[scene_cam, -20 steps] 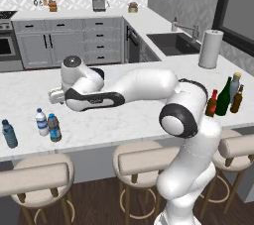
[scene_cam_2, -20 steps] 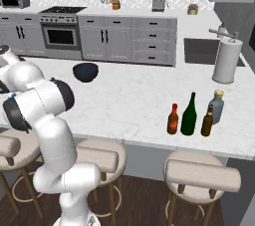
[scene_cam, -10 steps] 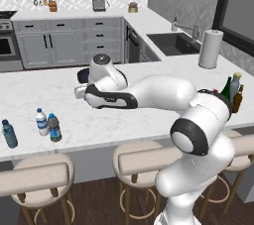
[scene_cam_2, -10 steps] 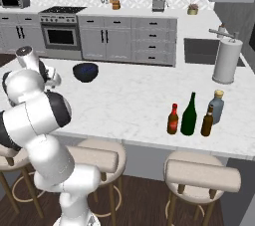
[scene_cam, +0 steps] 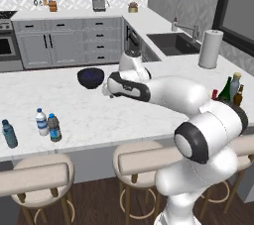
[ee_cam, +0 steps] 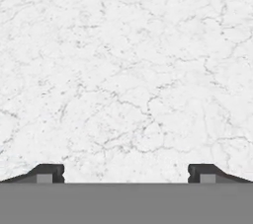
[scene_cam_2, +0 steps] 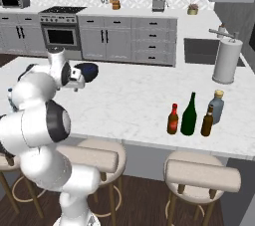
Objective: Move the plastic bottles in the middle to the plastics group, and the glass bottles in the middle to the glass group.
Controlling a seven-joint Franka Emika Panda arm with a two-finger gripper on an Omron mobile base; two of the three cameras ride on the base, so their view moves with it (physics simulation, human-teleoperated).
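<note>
Hand (ee_cam: 126,173) open, empty over counter (ee_cam: 128,80); glass bottles (scene_cam_2: 189,115) close together

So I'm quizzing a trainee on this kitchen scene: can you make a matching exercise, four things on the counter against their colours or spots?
Things:
1. wine bottle
2. paper towel roll
3. bowl
4. gripper

Descriptions:
A. white, upright beside the sink
B. dark, round, near the middle of the counter
C. open, over bare marble
D. tall, dark green, between a red-capped bottle and an amber one

Pairs: 1-D, 2-A, 3-B, 4-C
</note>
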